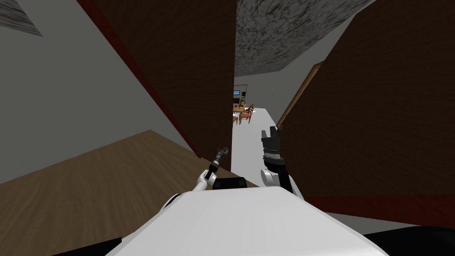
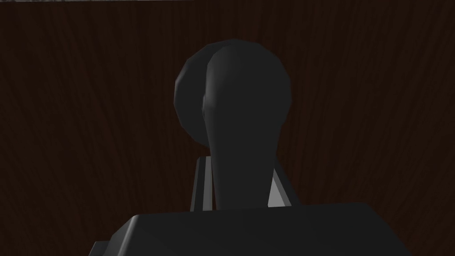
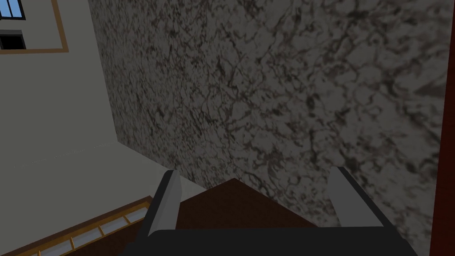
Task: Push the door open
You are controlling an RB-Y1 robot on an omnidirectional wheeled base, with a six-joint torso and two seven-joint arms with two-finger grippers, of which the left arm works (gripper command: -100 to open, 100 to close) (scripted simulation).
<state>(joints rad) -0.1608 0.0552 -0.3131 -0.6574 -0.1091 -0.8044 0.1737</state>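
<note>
Grey walls [image 1: 53, 89] and a wood floor [image 1: 89, 200] flank the dark brown door [image 1: 191, 80], which is seen ajar with a bright gap at its free edge. The left gripper [image 1: 221, 152] is set low at that edge, its fingers [image 2: 201, 186] closed narrow on the dark handle [image 2: 235, 102], likely so the push goes through it. The right gripper [image 1: 270, 135] is held beside the door, spread wide and empty. A table and chairs [image 1: 243, 113] are seen far beyond the door. A brown panel [image 1: 391, 111] opposite the door narrows the passage.
</note>
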